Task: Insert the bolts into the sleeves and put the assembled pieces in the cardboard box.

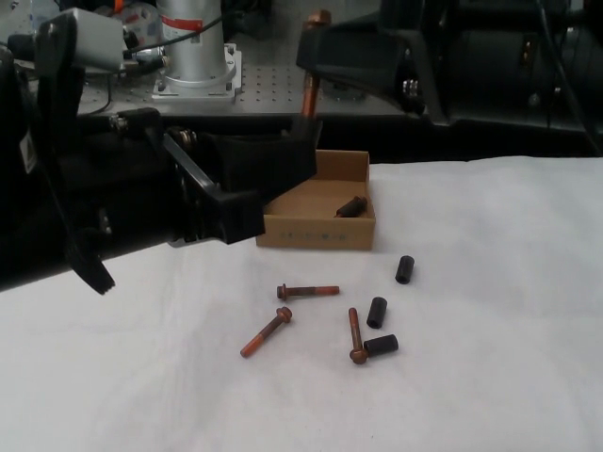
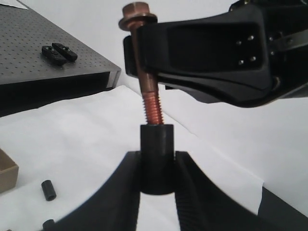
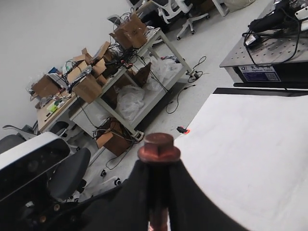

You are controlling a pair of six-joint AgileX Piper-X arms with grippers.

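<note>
White cloth (image 1: 490,320) spread over the bench. Behind it, perforated metal plate (image 1: 283,89) carrying a silver column (image 1: 193,33). Two small black clamps (image 2: 58,53) side by side on perforated plate. Farther off in the room, long table (image 3: 153,37) heaped with brown cartons (image 3: 89,86), office chairs (image 3: 175,12), small orange thing (image 3: 183,130) on the floor.

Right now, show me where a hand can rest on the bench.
Bare cloth lies right of the loose sleeves and along the near edge, nearer than the loose bolts. It is crowded in front of the cardboard box, where those parts lie.
</note>
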